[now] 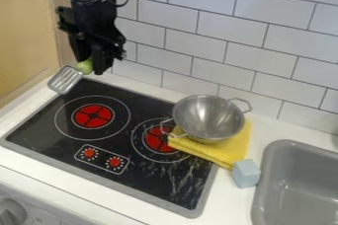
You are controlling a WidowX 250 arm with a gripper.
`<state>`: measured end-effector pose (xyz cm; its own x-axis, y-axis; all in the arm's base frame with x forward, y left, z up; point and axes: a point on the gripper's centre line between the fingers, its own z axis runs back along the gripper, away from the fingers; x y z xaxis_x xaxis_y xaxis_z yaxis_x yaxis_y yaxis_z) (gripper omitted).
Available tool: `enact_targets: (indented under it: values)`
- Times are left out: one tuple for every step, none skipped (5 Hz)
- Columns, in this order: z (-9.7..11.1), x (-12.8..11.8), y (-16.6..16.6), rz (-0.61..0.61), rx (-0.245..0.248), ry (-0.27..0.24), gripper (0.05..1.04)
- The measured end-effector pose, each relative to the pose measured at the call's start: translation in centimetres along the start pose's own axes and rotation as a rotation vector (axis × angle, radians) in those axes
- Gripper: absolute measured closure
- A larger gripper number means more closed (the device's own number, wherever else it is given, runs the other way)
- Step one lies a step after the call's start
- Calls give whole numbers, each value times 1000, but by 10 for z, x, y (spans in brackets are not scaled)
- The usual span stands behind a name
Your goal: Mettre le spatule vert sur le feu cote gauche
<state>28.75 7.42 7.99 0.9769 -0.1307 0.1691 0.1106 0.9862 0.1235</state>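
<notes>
while green-handled spatula point(67, 78) juts sideways from tool point(91, 66), grip closed on its handle.

A kitchen, or a toy one, from where I stand: a black cooktop point(39, 130) with red-centred burners is set in a white counter point(125, 197), a grey sink basin point(284, 145) lies at the right, and white tiles point(261, 58) line the wall behind. Down at the near left I can see a knob point(12, 212) on the white front.
</notes>
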Motion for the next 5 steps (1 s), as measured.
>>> enact_targets:
  values:
    - [-14, 6, 7, 43, -9, 19, 701]
    - [-30, 7, 23, 97, 0, 54, 701]
    - [-42, 13, 29, 111, 8, 75, 701]
    - [-57, 10, 32, 128, 11, 112, 701]
    - [-71, 7, 40, 154, 12, 128, 701]
